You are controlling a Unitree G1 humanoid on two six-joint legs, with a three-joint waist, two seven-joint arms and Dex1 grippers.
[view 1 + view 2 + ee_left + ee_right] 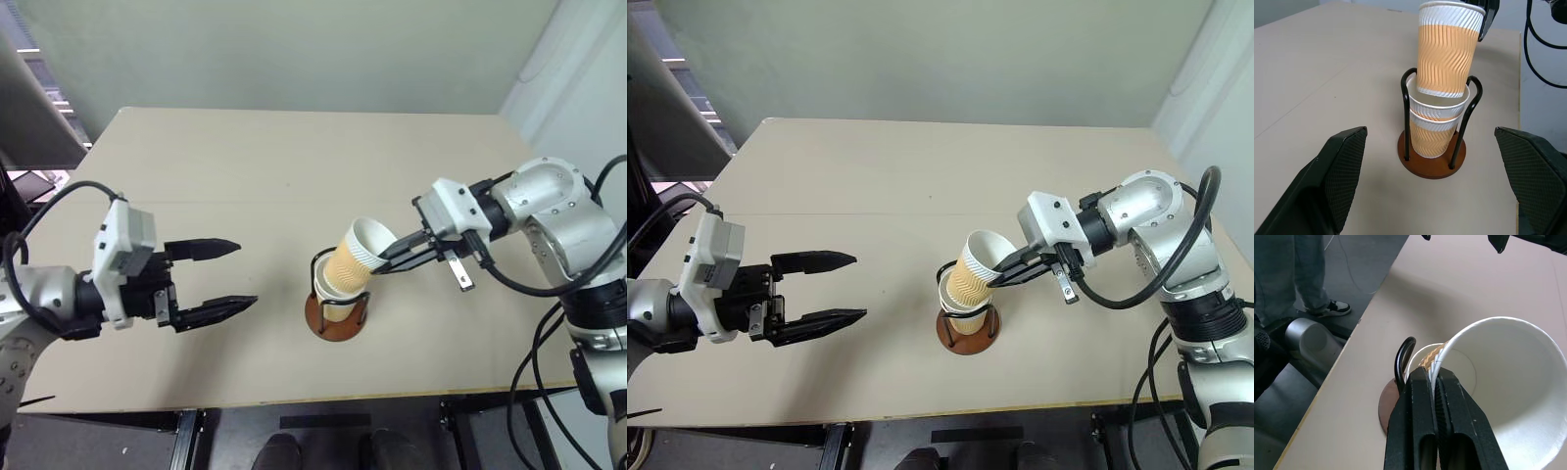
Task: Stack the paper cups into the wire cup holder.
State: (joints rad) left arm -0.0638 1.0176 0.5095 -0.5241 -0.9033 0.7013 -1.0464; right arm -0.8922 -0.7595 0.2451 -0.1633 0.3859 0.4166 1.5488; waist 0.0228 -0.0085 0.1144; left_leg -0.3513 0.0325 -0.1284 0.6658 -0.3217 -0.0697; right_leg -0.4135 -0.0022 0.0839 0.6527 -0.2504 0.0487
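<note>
Desk (245, 166) of pale beige laminate carries the whole scene, its near edge running along the bottom of the head views. Over the near left part of it hangs the left claw (227, 277), its two black fingers spread wide apart with nothing between them, pointing across the desk toward the holder.

Near the middle of the near edge stands the wire cup holder (338, 319), a round reddish-brown disc base with thin black wire loops rising upright from it. Two of the tapered paper cups, tan-orange and ribbed outside with white rolled rims, sit nested one inside the other (1436, 128) between the loops, upright on the base.

A third paper cup of the same kind (355, 257) is above them, tilted, with its open white mouth leaning toward the right side of the desk. Its bottom end is at the mouth of the upper nested cup, inside the wire loops; whether it touches that cup cannot be told.

The right claw (389, 258) reaches in from the right edge of the desk, angled downward, and its black fingers are clamped together on the rim of the tilted cup, one finger inside the wall and one outside.

Beyond the desk's edge, in the right wrist view, a person's legs and a shoe (1332, 308) stand on the dark floor.
</note>
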